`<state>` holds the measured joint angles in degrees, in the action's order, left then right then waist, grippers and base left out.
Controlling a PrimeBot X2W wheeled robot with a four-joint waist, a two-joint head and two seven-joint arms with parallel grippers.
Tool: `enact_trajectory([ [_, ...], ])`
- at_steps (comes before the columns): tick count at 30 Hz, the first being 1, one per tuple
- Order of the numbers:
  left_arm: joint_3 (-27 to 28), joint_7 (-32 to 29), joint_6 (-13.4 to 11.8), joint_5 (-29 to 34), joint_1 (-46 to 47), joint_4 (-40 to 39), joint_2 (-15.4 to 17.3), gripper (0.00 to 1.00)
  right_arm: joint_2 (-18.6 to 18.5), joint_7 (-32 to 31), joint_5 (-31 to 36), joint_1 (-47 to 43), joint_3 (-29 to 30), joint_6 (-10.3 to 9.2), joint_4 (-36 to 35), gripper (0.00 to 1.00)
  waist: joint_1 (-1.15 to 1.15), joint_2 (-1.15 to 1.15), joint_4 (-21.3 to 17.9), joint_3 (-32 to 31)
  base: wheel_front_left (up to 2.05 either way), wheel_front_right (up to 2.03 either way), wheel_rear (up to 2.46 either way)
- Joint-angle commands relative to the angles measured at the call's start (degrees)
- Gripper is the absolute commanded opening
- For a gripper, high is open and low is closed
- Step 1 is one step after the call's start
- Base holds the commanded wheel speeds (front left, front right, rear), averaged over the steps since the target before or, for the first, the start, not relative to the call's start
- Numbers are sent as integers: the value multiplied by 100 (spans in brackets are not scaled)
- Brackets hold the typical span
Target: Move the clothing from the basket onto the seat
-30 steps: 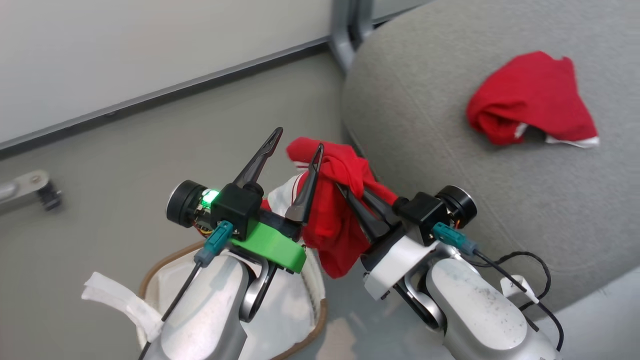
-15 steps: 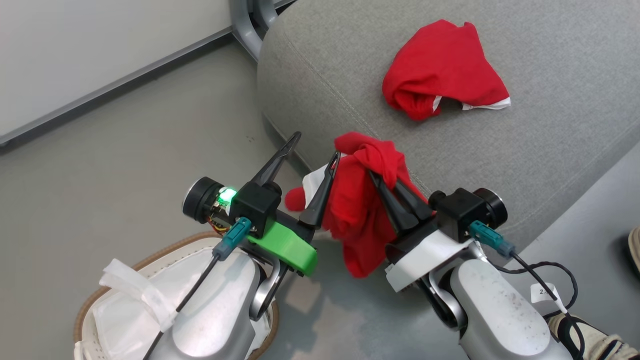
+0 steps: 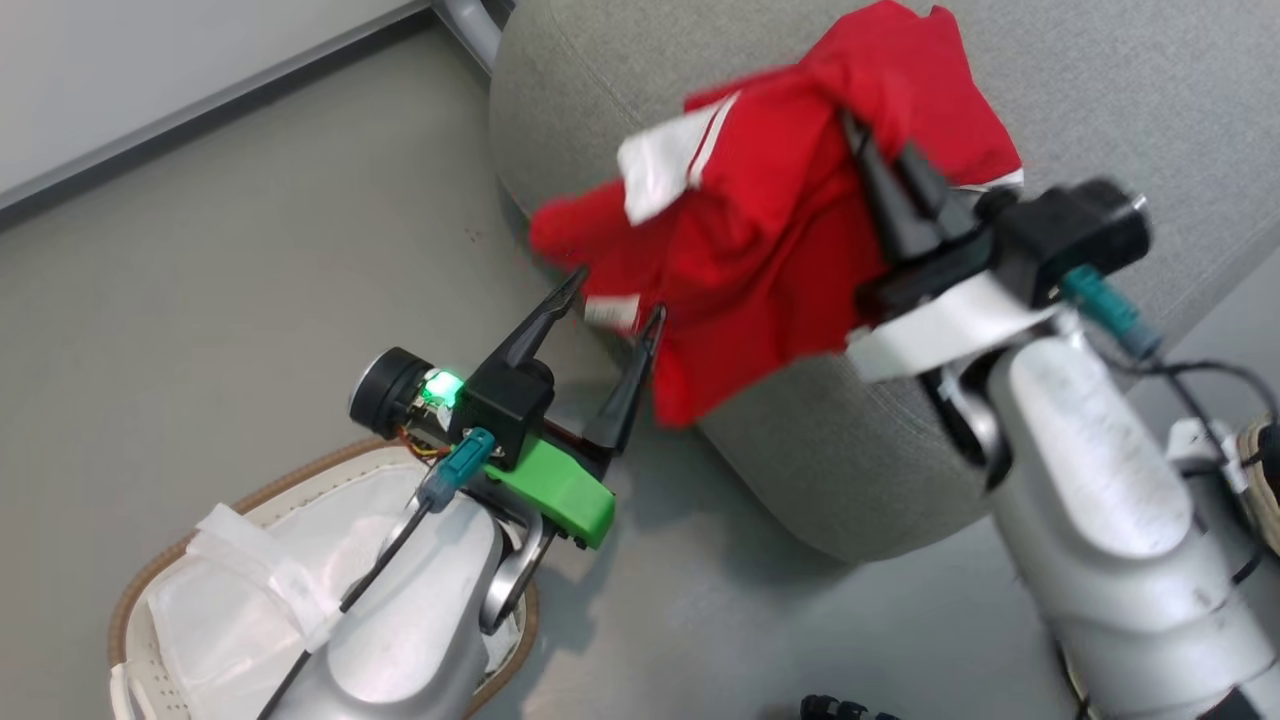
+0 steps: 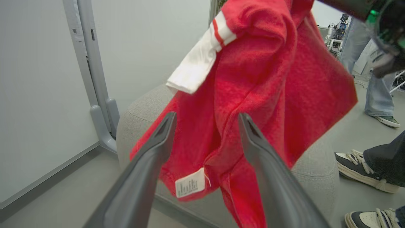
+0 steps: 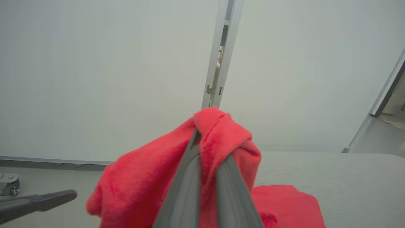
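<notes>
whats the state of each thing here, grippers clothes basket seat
left gripper, open, empty
right gripper, shut on the striped garment
striped garment, held up in the air, hanging loose
other garment, lying crumpled on the seat
basket, on the floor, only its white liner showing inside
seat, one garment resting on it

No text, number or brand can be read. One small white label point(image 4: 190, 187) sits at the lower edge of the hanging red clothing point(image 4: 262, 82). It carries short rows of dark print, too small and blurred to make out.
</notes>
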<state>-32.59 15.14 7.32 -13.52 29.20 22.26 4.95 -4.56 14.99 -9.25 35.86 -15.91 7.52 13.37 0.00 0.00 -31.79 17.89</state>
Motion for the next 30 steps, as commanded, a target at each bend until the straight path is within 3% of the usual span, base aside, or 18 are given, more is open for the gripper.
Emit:
enact_trajectory([
  [1, 17, 0, 18, 43, 87, 4, 114, 100, -109, 28, 38, 198, 58, -6, 14, 0, 0, 0, -16, 128, 0, 0, 0],
  [12, 32, 0, -31, 220, 220, -58, 403, 100, -1051, 28, 336, 1640, 321, -6, 555, 0, 0, 0, -16, 722, 0, 0, 0],
  [21, -2, -52, -82, 284, 418, -107, 479, 100, -1611, 27, 710, 2176, 1420, -7, 1566, 0, 0, 0, 317, 1252, 0, 0, 0],
  [30, -76, -126, -121, 356, 654, -249, 522, 100, -1807, 28, 1165, 2301, 2280, -7, 2273, 0, 0, 0, 754, 1800, 0, 0, 0],
])
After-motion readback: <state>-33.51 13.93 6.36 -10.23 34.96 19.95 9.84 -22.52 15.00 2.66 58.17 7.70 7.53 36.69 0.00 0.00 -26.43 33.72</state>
